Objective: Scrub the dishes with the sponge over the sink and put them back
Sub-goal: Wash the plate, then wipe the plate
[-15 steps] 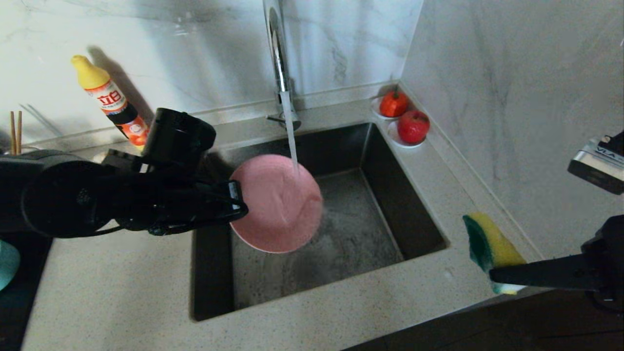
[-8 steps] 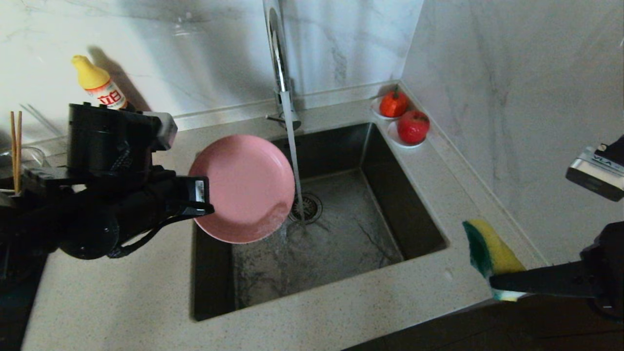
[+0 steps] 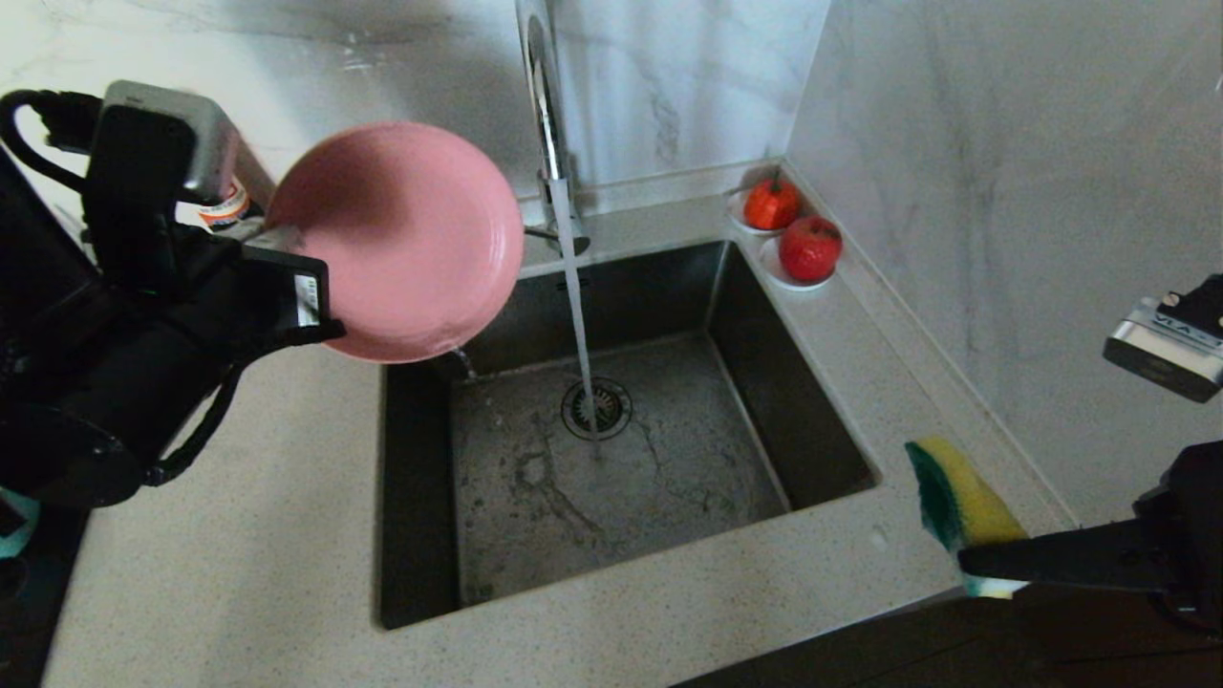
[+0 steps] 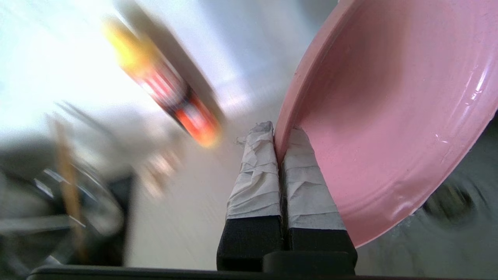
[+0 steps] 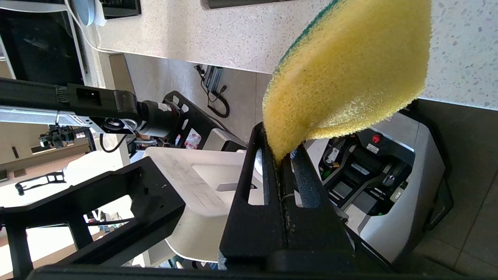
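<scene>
The left gripper is clamped on the rim of the pink plate, its cloth-wrapped fingers pinching the edge from both sides. The plate is up in the air, tilted, over the far left corner of the sink and the counter beside it, with its wet inner face turned toward the tap. Water runs from the tap in a thin stream straight down onto the drain strainer, just right of the plate and not touching it. A drip hangs off the plate's lower edge. Behind the left arm a detergent bottle peeks out against the wall.

The right gripper sits near the right end of the counter's front edge, closed tightly on one end of the sponge, which stands up from it, its green face turned toward the sink. Two red fruits on white saucers rest at the far right corner of the basin.
</scene>
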Robot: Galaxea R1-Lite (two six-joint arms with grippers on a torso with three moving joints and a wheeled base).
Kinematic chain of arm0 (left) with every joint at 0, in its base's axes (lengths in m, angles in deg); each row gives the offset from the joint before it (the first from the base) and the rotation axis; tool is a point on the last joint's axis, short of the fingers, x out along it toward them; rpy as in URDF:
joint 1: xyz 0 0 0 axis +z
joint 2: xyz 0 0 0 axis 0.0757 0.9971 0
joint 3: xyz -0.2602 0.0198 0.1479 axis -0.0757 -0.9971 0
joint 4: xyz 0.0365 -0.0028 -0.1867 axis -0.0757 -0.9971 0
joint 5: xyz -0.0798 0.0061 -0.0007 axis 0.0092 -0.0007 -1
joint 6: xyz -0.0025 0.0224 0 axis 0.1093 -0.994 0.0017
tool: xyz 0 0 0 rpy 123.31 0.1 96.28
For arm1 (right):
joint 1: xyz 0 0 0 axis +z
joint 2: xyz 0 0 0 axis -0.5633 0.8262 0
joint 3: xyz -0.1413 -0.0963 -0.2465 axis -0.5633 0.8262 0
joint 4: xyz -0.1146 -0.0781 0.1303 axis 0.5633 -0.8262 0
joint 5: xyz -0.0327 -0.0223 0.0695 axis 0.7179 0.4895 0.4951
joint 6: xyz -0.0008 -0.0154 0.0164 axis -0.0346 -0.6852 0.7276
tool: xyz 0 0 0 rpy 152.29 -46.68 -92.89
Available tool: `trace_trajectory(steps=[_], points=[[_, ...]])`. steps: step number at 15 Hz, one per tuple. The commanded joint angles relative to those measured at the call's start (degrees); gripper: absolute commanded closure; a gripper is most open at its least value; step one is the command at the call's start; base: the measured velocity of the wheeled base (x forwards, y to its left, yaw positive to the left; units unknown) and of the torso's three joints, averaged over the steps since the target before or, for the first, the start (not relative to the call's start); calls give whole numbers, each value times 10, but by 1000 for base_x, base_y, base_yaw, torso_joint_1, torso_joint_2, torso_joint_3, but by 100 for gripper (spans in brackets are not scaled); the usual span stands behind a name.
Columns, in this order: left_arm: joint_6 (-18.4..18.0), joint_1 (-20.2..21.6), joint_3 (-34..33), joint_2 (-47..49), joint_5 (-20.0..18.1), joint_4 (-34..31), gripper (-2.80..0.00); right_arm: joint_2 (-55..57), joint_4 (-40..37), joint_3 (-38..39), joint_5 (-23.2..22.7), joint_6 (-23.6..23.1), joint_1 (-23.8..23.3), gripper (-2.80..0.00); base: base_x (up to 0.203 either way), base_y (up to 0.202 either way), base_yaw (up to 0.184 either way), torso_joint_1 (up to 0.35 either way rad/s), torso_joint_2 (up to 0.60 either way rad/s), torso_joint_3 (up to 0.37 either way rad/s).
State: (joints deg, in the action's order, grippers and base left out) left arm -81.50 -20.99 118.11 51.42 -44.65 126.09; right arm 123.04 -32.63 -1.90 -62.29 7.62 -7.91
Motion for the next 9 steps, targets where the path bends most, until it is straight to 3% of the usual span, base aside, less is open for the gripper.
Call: trace_trajectory(steps=[1,3,5,7,9], points=[[-49,1,-28,-13,0,128,0,6,-2,-2,-2,1,1,0,0,0,0,0,0,0],[-76,1,-43,-26,-7,174,0,10,-1,-2,-2,1,3,0,0,0,0,0,0,0],[-75,1,-46,-35,-14,172,0,16,1,-1,-1,2,4,0,0,0,0,0,0,0],[-68,1,-33,-42,-16,143,0,13,0,-4,-2,1,4,0,0,0,0,0,0,0],[-27,0,-16,-56,-17,35,0,9,-3,-13,-2,1,9,0,0,0,0,0,0,0]])
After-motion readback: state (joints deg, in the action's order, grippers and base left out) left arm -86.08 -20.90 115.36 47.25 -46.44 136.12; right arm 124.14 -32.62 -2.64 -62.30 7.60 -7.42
